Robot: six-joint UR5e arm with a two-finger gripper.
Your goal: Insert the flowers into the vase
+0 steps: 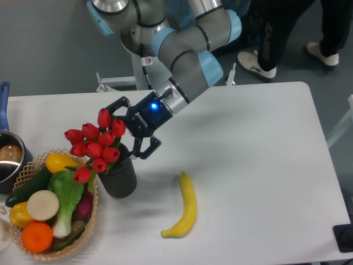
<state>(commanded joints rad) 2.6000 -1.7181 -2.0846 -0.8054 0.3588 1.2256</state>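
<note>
Light, soft flowers (95,148), best held by their stems, lean below-left of the spread end effector (134,130) in the vase (118,178).

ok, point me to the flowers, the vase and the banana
flowers (95,148), fixed camera, on the red bud cluster
vase (118,179), fixed camera, on its black side wall
banana (188,205), fixed camera, on the middle of its yellow body
</note>
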